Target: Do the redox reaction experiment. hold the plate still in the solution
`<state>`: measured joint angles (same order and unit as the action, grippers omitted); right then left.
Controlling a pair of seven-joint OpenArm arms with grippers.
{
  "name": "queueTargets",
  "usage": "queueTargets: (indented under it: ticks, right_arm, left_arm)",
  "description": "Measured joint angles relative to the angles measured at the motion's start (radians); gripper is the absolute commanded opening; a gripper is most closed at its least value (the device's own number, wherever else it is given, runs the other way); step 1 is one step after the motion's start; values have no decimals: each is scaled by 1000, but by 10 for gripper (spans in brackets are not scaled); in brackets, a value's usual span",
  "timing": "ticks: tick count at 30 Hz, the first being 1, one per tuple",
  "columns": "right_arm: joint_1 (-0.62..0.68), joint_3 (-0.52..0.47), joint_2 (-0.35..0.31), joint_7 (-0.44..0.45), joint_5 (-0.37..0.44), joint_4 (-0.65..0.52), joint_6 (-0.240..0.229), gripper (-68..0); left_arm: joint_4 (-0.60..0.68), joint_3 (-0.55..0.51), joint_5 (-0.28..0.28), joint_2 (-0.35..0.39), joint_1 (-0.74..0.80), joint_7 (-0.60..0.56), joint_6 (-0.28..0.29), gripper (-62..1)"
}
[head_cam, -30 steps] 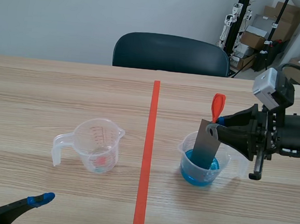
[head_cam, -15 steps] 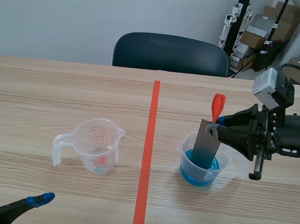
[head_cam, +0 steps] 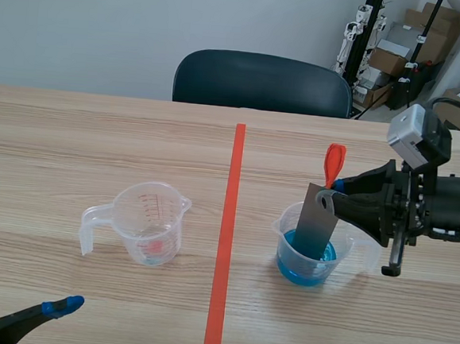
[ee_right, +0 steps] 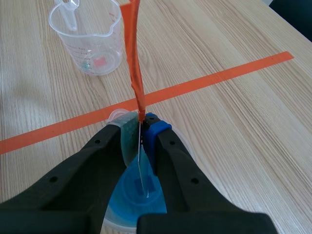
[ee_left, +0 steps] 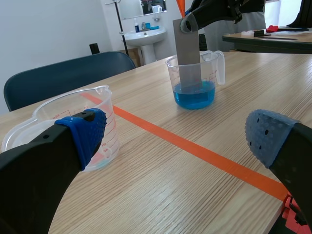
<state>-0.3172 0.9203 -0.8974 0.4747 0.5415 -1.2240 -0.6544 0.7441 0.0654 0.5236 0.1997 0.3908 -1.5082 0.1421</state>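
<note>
Scene view: my right gripper [head_cam: 333, 194] is clamped on the top edge of the flat grey metal plate [head_cam: 316, 226]. The plate leans in the clear plastic beaker of blue solution [head_cam: 286, 266], with its lower end in the liquid and its upper part above the beaker rim. A thin orange plastic strip [head_cam: 334, 163] sticks up from the plate's top, above the beaker. An empty clear plastic measuring cup [head_cam: 150, 223] sits well apart from the beaker, across the orange-red tape line [head_cam: 228, 220]. Both stand on the wooden table [head_cam: 73, 136]. My left gripper [head_cam: 58, 308] shows one blue-padded tip, farther from the beaker than the cup is. A dark blue chair [head_cam: 261, 80] stands behind the table, beyond the beaker.

Left wrist view: my left fingers are wide apart with nothing between them, blue pads [ee_left: 85, 131] facing in. The empty cup [ee_left: 73, 124] is just beside one finger. The beaker [ee_left: 195, 80] is well ahead, past the tape line. The plate [ee_left: 187, 46] stands in it, and the right gripper [ee_left: 187, 22] pinches the plate's top.

Right wrist view: my right fingers [ee_right: 161, 146] are pressed together on the plate [ee_right: 141, 168], which shows edge-on as a thin line. The beaker [ee_right: 119, 117] is directly under the pinch, with blue liquid showing between the fingers. The orange strip [ee_right: 134, 58] rises from the pinch. The empty cup [ee_right: 92, 39] is well beyond the beaker, across the tape line.
</note>
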Motion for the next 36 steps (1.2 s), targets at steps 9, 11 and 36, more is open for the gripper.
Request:
queueTargets:
  ticks: [9,11,36]
  right_arm:
    - [0,0,0,0,0,0,0,-671]
    - [0,0,0,0,0,0,0,-671]
    - [0,0,0,23,0,0,0,-671]
  left_arm:
    - [0,0,0,0,0,0,0,-7]
    - [0,0,0,0,0,0,0,-7]
    - [0,0,0,0,0,0,0,-7]
